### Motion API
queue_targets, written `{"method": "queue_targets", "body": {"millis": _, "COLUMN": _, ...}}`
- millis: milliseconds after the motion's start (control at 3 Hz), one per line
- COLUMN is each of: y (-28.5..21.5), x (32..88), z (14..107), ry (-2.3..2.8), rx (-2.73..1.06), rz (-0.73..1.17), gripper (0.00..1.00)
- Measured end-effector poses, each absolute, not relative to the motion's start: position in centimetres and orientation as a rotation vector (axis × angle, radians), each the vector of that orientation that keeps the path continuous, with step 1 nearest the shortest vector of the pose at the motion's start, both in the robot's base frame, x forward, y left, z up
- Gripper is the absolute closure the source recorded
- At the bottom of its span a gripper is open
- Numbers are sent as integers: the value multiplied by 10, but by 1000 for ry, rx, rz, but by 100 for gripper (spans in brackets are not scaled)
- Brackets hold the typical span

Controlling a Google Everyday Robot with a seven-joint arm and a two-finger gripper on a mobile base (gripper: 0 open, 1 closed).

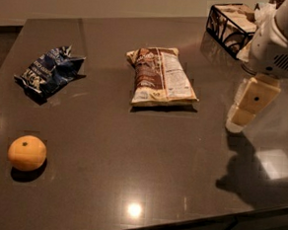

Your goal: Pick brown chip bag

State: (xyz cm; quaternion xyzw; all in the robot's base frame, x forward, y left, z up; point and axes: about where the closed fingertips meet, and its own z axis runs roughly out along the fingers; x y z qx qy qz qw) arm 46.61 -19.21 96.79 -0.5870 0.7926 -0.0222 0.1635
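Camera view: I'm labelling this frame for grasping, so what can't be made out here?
All in the camera view:
- Gripper, right of the brown bag, over the table: its arm is cut off by the top and right edges.
- Brown bag: underside hidden against the table; print too small to read.
- Basket, far right corner: contents partly hidden by the arm and the top edge.
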Motion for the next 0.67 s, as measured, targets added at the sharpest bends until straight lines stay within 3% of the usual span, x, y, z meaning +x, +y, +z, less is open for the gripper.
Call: {"method": "queue_targets", "body": {"millis": 667, "y": -152, "x": 511, "z": 946, "ry": 2367, "rx": -1499, "rz": -41, "gripper": 0}}
